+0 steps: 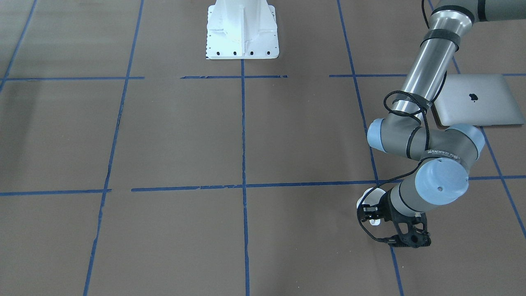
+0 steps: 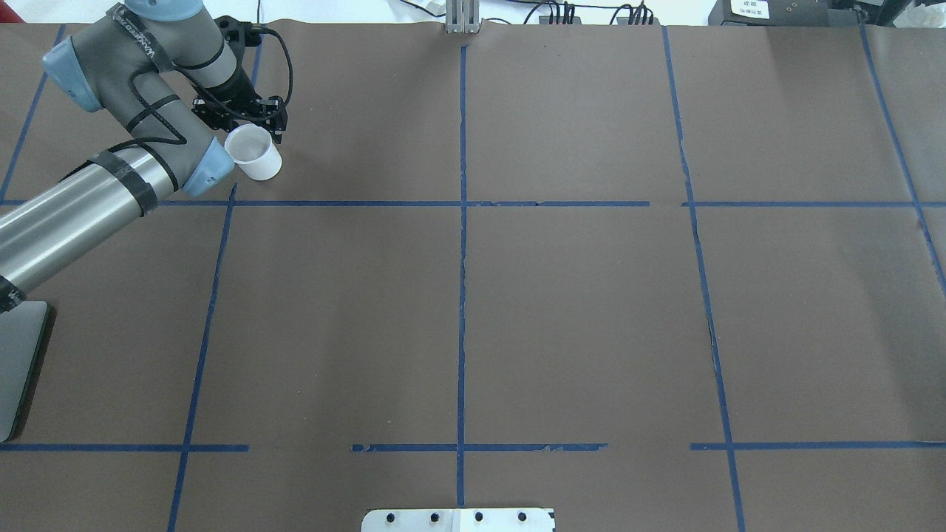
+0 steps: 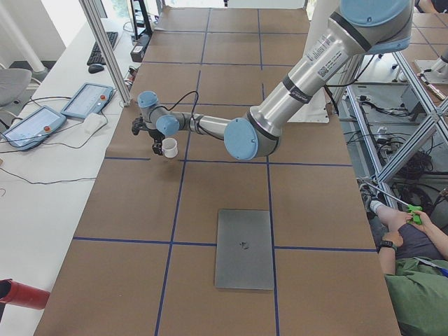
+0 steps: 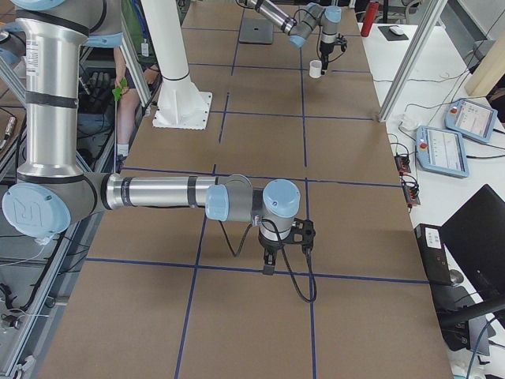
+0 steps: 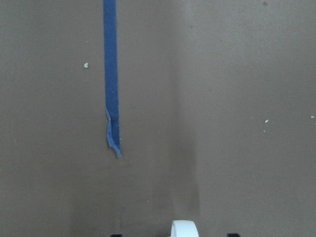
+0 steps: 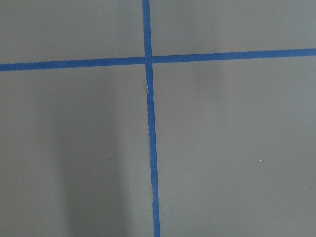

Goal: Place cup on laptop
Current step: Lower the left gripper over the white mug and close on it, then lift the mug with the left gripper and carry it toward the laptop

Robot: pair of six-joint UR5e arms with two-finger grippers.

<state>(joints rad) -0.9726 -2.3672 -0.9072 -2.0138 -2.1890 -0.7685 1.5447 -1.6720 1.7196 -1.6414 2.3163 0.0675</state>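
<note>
The small white cup [image 2: 253,154] stands on the brown table at the far left, and also shows in the front view [image 1: 367,196]. My left gripper [image 2: 246,122] hangs right over the cup's far side, pointing down. In the left wrist view a white bit of the cup [image 5: 185,228] shows at the bottom edge between two widely spaced dark fingertips [image 5: 116,235], so the gripper is open. The silver-grey laptop [image 1: 476,100] lies closed and flat, well apart from the cup, near the robot's side. My right gripper [image 4: 268,264] shows only in the exterior right view, so I cannot tell its state.
The white robot base [image 1: 242,31] stands at the middle of the robot's edge. Blue tape lines [image 2: 462,203] cross the brown table. The left arm's forearm [image 1: 427,70] passes above the laptop's edge. Teach pendants [image 3: 84,101] lie on the side bench.
</note>
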